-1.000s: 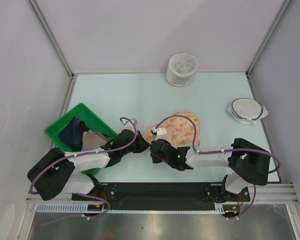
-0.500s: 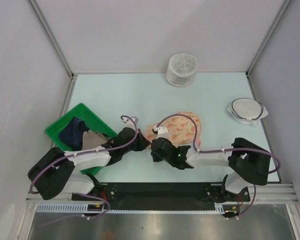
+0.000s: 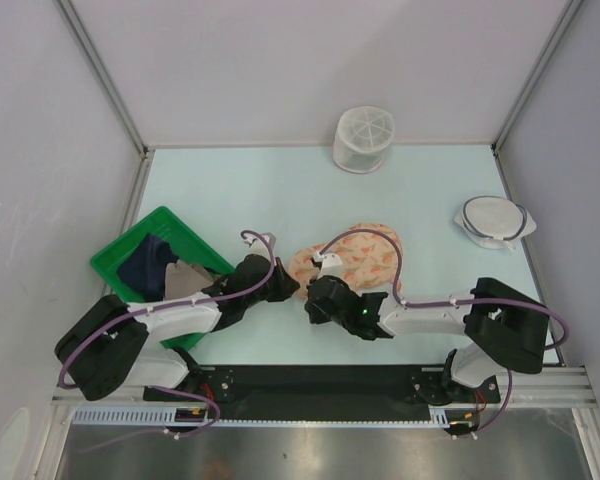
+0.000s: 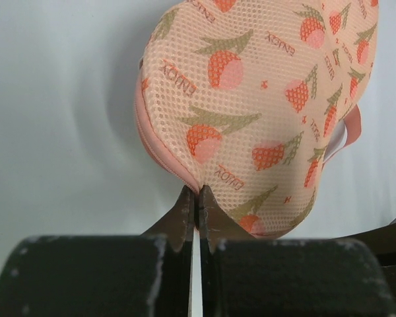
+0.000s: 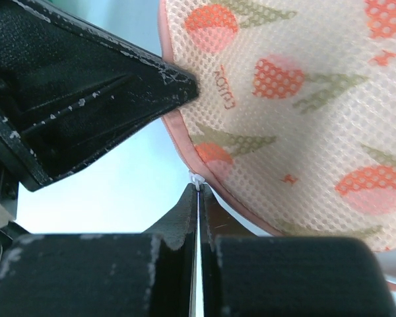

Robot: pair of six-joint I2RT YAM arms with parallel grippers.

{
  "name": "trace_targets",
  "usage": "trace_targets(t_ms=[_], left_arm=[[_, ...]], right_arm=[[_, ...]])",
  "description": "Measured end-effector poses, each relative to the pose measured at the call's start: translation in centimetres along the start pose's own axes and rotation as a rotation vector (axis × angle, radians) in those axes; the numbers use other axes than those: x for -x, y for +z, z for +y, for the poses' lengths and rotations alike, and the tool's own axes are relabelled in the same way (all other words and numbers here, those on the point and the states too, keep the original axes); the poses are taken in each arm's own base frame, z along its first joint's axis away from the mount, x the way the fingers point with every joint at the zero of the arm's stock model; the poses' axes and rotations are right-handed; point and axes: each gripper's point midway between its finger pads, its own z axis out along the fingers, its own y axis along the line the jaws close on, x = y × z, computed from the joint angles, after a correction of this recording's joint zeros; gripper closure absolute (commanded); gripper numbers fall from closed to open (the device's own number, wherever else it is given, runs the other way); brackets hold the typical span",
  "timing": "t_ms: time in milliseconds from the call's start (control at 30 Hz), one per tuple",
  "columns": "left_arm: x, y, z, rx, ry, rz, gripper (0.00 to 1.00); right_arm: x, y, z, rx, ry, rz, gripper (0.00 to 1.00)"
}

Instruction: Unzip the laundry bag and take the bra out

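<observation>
Peach mesh with an orange-red fruit print is filling both wrist views. The laundry bag [image 3: 358,258] is lying near the middle of the pale counter [image 3: 280,190], just ahead of the two arms. From overhead, both claws are meeting at the bag's near-left end, but that view is too small to tell what either is pinching. The left wrist camera is answering that for the left claw [image 4: 197,191]: its tips are pressed together on the bag's pink edging, with the seam caught between them. The right wrist camera is showing the right claw [image 5: 198,188] closed to a thin slit on a small white zip pull [image 5: 197,179] at the bag's rim. The left claw's black finger is reaching in from the upper left and touching the mesh just beside it. Only the overhead view is taking in the rest: a green tray [image 3: 115,262] at the left holding a navy cloth [image 3: 145,265] and a tan cloth [image 3: 185,280], a white mesh cylinder [image 3: 363,138] at the far edge, and a round mesh disc [image 3: 493,220] at the right.
</observation>
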Motion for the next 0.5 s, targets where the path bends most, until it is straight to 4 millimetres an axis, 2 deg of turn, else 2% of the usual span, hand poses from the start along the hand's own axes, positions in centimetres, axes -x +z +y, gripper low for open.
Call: trace_targets(t_ms=[500], left_arm=[[0.9,0.0,0.7,0.019,0.014,-0.014,1.0]], right_arm=[[-0.2,-1.6,-2.0,-0.031,0.039,-0.018,1.0]])
